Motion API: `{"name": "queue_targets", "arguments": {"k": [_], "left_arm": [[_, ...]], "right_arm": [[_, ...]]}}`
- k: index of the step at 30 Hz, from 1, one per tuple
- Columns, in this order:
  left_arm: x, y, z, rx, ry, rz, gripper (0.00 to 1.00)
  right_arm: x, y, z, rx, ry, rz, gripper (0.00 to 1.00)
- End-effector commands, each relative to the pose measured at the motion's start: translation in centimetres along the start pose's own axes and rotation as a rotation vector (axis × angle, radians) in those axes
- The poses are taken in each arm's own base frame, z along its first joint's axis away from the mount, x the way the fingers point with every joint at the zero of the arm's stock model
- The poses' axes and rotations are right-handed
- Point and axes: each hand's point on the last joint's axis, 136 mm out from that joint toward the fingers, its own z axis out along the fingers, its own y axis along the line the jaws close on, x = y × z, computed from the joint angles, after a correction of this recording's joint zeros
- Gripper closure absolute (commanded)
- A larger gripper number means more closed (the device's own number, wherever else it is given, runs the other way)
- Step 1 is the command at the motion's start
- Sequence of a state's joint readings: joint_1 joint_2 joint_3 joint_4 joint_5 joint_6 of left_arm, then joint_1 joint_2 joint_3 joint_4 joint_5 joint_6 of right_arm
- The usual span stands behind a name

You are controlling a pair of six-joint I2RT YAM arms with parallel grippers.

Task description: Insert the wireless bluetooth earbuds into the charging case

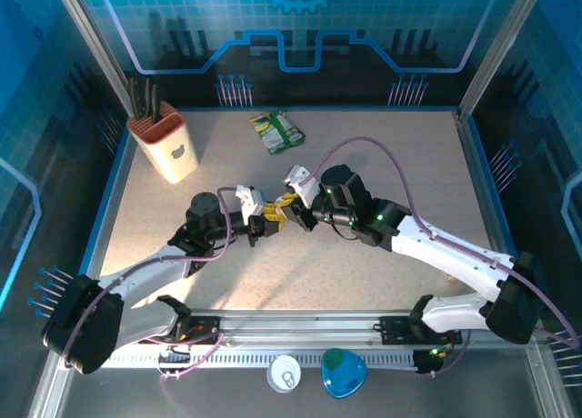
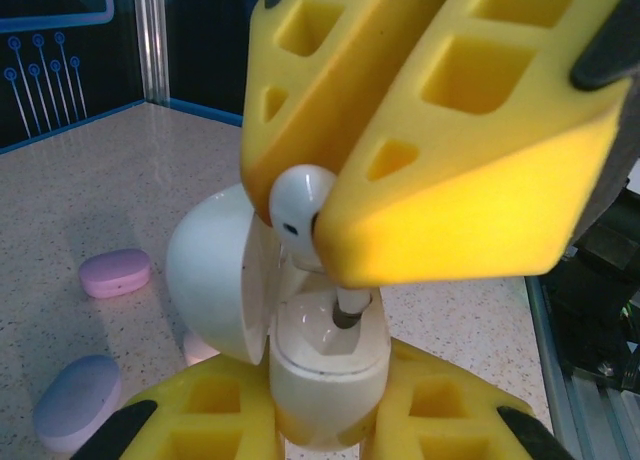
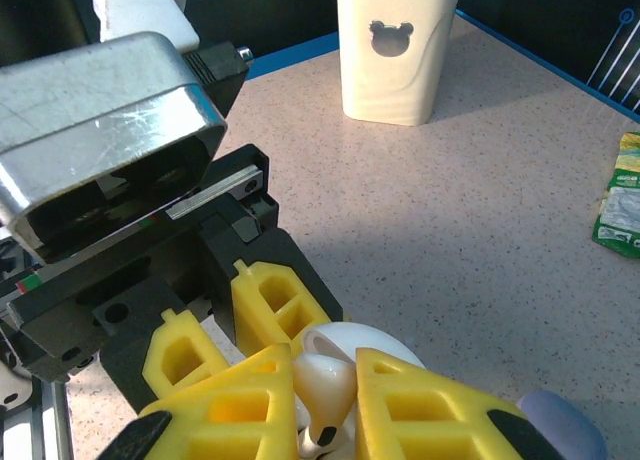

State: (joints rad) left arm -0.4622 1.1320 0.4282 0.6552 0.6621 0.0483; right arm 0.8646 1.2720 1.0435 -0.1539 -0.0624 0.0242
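Observation:
My left gripper [image 2: 328,382] is shut on the white charging case [image 2: 322,358], which stands upright with its lid [image 2: 212,270] swung open to the left. My right gripper [image 2: 312,220] comes down from above, shut on a white earbud [image 2: 298,198]. The earbud's stem tip sits in the mouth of the case's right socket. In the right wrist view the same earbud [image 3: 322,388] is pinched between my right gripper [image 3: 326,372], with the case lid [image 3: 375,342] just behind it. From above, the left gripper [image 1: 264,223] and right gripper [image 1: 289,209] meet at the table's middle.
A closed pink case [image 2: 115,272] and a lilac case [image 2: 78,400] lie on the table left of the held case. A cream holder with a bear cut-out [image 1: 166,147] stands at the back left. A green packet [image 1: 278,132] lies at the back centre.

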Motion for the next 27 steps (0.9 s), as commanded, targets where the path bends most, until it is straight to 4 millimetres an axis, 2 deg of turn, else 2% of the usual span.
{"name": "queue_targets", "arguments": {"k": [1, 5, 10, 20, 24, 27], "left_arm": [[-2.3, -0.5, 0.0, 0.012, -0.055, 0.048, 0.94], [-2.6, -0.5, -0.1, 0.008, -0.06, 0.047, 0.94], [-2.7, -0.5, -0.1, 0.005, -0.061, 0.047, 0.94], [-2.4, -0.4, 0.1, 0.01, -0.051, 0.049, 0.94], [-2.1, -0.4, 0.2, 0.02, -0.043, 0.062, 0.94], [-1.5, -0.7, 0.3, 0.04, -0.044, 0.118, 0.94]], "right_arm": [[1.2, -0.7, 0.4, 0.018, 0.051, -0.006, 0.81], [2.0, -0.4, 1.0, -0.003, 0.071, 0.006, 0.79], [1.9, -0.3, 0.9, -0.003, 0.058, 0.029, 0.66], [-2.5, -1.0, -2.9, 0.004, -0.138, 0.097, 0.37], [-3.4, -2.0, -4.0, 0.018, -0.191, 0.167, 0.35], [-2.9, -4.2, -3.8, 0.036, -0.153, 0.319, 0.37]]}}
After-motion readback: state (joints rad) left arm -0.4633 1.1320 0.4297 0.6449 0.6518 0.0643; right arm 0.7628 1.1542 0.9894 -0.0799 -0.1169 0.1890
